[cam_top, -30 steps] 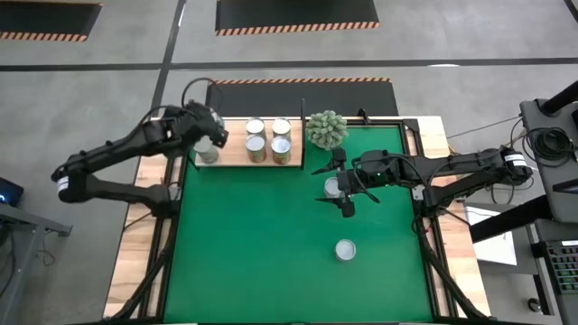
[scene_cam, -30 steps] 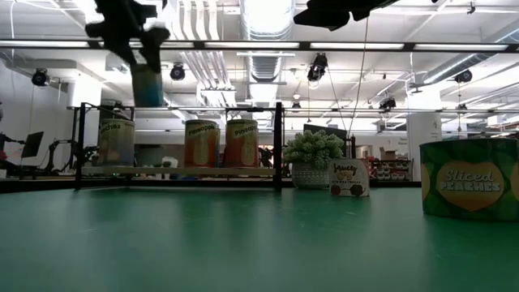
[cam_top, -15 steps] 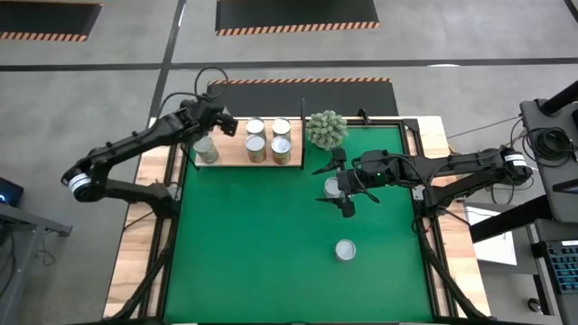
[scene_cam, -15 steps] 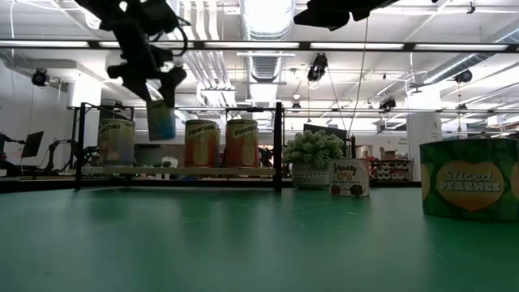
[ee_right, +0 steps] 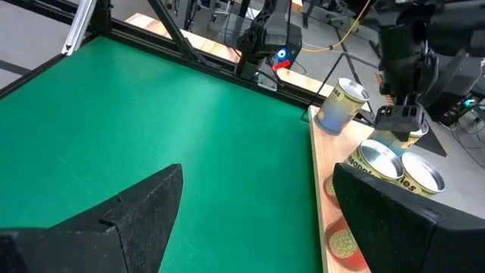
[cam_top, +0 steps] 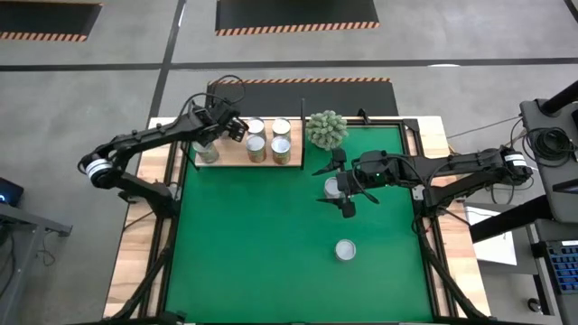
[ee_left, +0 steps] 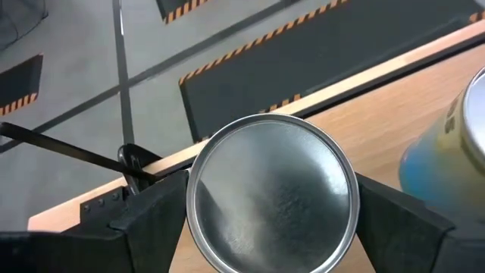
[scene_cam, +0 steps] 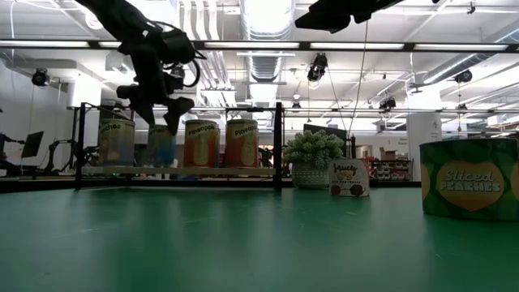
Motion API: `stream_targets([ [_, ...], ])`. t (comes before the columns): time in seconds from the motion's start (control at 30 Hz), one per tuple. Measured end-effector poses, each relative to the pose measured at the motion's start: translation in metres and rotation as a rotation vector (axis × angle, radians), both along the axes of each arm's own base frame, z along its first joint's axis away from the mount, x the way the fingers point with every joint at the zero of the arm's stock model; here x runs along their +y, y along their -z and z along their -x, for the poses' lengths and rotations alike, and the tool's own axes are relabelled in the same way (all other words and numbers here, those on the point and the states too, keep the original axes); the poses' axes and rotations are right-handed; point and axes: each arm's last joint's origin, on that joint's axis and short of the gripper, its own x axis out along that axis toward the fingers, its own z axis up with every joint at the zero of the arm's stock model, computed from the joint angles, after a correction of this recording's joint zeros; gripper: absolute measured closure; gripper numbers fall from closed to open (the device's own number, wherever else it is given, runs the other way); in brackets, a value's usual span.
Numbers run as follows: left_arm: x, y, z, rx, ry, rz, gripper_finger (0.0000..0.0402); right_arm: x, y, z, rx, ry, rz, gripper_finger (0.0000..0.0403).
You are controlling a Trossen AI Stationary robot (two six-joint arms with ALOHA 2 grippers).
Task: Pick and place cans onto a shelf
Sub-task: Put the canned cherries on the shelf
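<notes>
1. Green felt covers the surface [cam_top: 271, 244], with pale wood showing along its side edges and a grey floor around it.
2. At the far left corner the shelf [cam_top: 230, 161] is laid, a pale wooden board.
3. Five cans [cam_top: 268, 143] are counted on or over the shelf in the high view: four grouped toward its right end and one near its left end.
4. The left end effector [cam_top: 227, 127] is held over the far edge of the shelf, its fingers spread wide around a can [ee_left: 271, 193], which is gripped at its sides between them.
5. In the low view that can [scene_cam: 161, 146] is seen low at the shelf, between its neighbours; whether it rests on the board cannot be told.
6. The right end effector [cam_top: 341, 190] is held over the middle of the surface, wide open, with another can [cam_top: 332, 188] just beneath it.
7. One more can [cam_top: 345, 250] stands alone toward the near edge.
8. A spiky plant ball [cam_top: 326, 129] sits at the far edge beside the shelf's right end.
</notes>
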Motion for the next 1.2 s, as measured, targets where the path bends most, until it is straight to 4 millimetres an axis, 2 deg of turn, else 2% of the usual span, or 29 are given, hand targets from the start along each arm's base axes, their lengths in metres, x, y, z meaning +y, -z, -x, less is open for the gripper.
stream_targets([
  [0.37, 0.002, 0.006, -0.003, 0.007, -0.015, 0.010, 0.0086, 0.000, 0.000, 0.000, 0.000, 0.000, 0.000, 0.0075],
  [0.63, 0.002, 0.006, -0.002, 0.007, -0.015, 0.018, 0.0056, 0.000, 0.000, 0.000, 0.005, 0.000, 0.000, 0.0075],
  [0.87, 0.002, 0.006, -0.002, 0.023, 0.002, 0.017, 0.0052, 0.000, 0.001, 0.000, 0.006, 0.000, 0.000, 0.0075],
  [1.0, -0.002, -0.001, 0.001, 0.041, 0.023, 0.020, 0.0052, 0.000, 0.001, 0.000, 0.006, 0.000, 0.000, 0.0075],
  [1.2, -0.013, -0.032, 0.006, 0.076, 0.058, 0.041, 0.0052, 0.000, 0.001, 0.000, 0.006, 0.001, 0.000, 0.0075],
])
